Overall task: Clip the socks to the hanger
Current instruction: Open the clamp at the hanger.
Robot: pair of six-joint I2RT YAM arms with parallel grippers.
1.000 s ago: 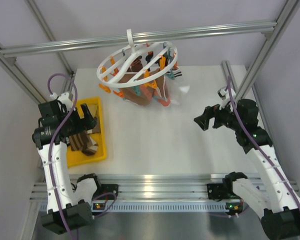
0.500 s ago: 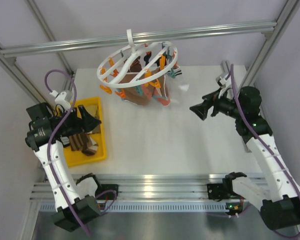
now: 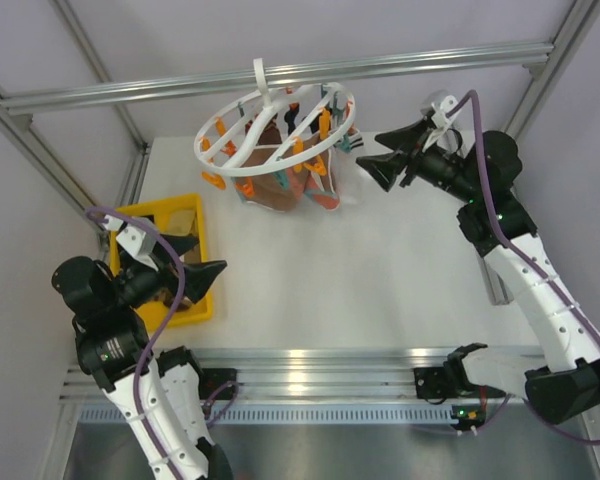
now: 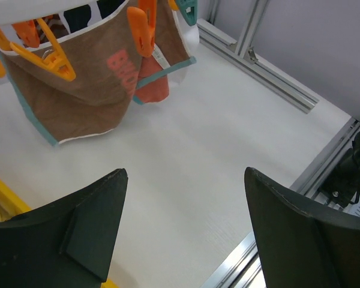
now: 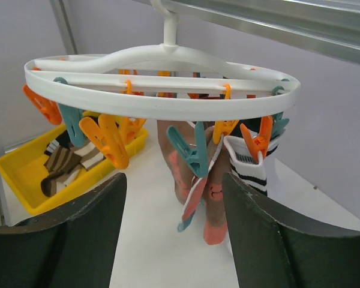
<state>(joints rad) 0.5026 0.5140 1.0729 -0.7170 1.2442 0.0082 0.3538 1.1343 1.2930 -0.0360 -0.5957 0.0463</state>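
While spread wide, right end effector [image 3: 372,150] faces the nearby hanger [image 5: 162,110].

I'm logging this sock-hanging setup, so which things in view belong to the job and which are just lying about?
Belongs to the job: hanger; its clips; socks already hung; striped socks waiting to go up; yellow tray.
Just lying about: metal rail; table.
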